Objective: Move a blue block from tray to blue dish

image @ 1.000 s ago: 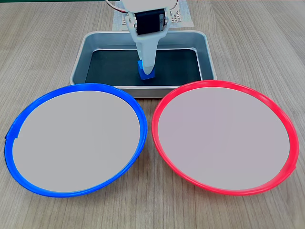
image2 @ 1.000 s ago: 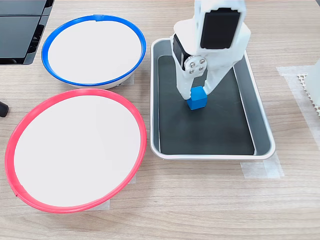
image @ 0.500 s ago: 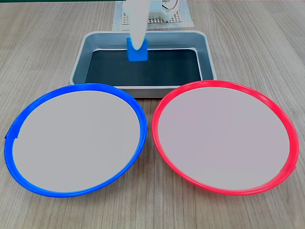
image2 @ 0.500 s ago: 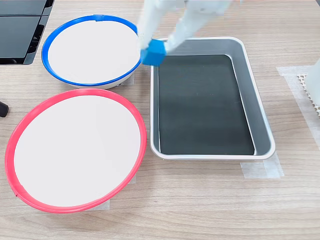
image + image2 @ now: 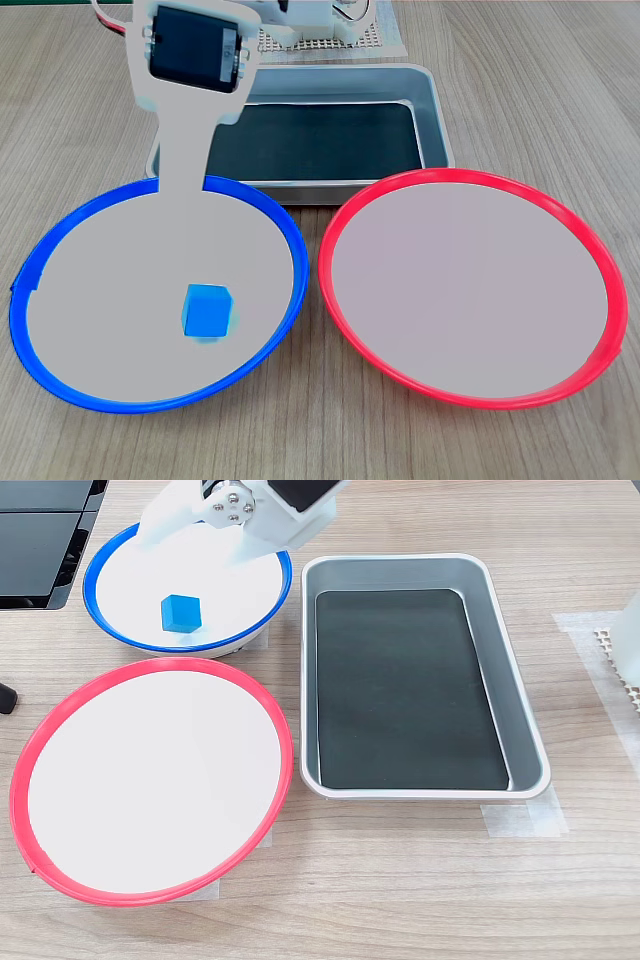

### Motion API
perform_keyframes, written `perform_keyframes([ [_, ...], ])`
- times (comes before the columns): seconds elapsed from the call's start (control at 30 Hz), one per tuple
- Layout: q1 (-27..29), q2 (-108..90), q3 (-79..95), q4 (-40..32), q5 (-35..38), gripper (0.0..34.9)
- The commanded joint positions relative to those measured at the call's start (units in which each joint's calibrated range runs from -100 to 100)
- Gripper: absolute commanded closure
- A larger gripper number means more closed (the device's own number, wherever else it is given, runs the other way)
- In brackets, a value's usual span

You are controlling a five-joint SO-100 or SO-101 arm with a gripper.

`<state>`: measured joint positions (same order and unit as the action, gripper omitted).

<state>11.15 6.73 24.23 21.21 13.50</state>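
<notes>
The blue block (image 5: 207, 309) (image 5: 181, 612) lies on the pale centre of the blue dish (image 5: 100, 290) (image 5: 130, 580), touching nothing else. My gripper (image 5: 181, 188) (image 5: 196, 542) hangs over the dish's far side in the first exterior view, above and clear of the block. In the second exterior view its two white fingers stand spread apart, open, with nothing between them. The silver tray (image 5: 438, 130) (image 5: 522, 715) sits behind the dishes in the first exterior view, and only its dark bottom shows.
A red-rimmed dish (image 5: 470, 174) (image 5: 150, 665) of the same size lies beside the blue dish. The arm's white base (image 5: 330, 30) stands behind the tray. A dark object (image 5: 40, 540) sits at the second exterior view's top left.
The gripper carried the block out of the tray and over the blue dish, then opened. The block now lies in the dish, free of the fingers.
</notes>
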Motion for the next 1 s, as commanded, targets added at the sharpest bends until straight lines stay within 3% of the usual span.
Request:
perform_keyframes([
  [0.0,-0.28,-5.75,4.86,-7.88,-0.2,10.5],
  [0.07,-0.84,-11.89,10.05,-12.42,-1.66,17.6],
  [0.13,-1.6,-20.25,15.69,-15.8,-5.03,32.4],
  [0.17,-1.88,-24.35,17.97,-15.88,-7.03,34.6],
  [0.23,-3.1,-35.78,24.7,-11.76,-10.89,34.6],
  [0.43,-7.62,-65.37,44.0,11.11,-14.9,34.7],
  [0.6,-10.07,-85.92,59.75,22.91,-15.92,34.8],
  [0.7,-9.88,-94.03,65.76,27.12,-15.87,34.8],
  [0.97,-8.0,-105.71,75.59,27.78,-15.82,34.8],
])
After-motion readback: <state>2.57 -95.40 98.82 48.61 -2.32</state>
